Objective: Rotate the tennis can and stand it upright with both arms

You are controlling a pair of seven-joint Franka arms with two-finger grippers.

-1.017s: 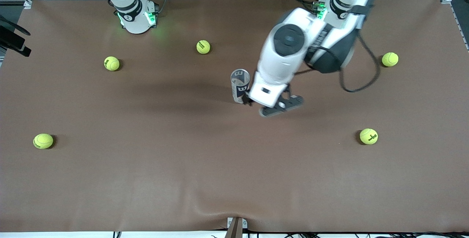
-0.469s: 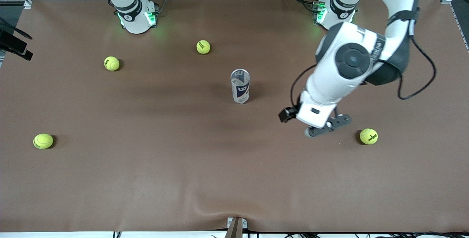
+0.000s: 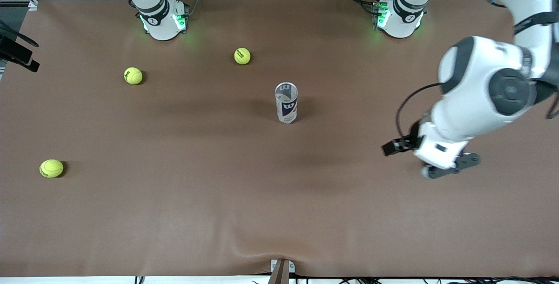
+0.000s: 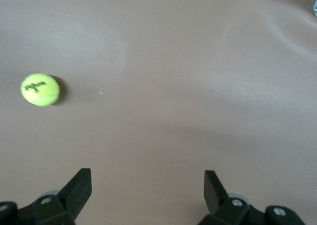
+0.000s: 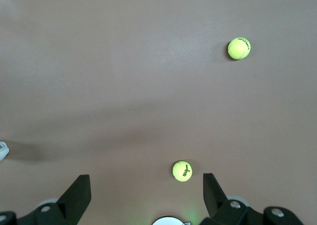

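Item 1: tennis can, upright at mid-bench, untouched.
Item 2: left claw, fingers spread wide and empty, hanging over bare bench toward the left arm's end, well apart from the can.
Item 3: right claw, spread wide, empty, waiting raised above the bench.
Item 4: 5 tennis balls scattered.

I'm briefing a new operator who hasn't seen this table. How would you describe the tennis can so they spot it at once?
On the brown table, look near the middle, between the two arms' ends. The tennis can stands upright there, alone, nearer the front camera than the tennis ball closest to it. It is the only tube: silvery-white and navy with a white W, while everything else loose is a yellow-green ball.
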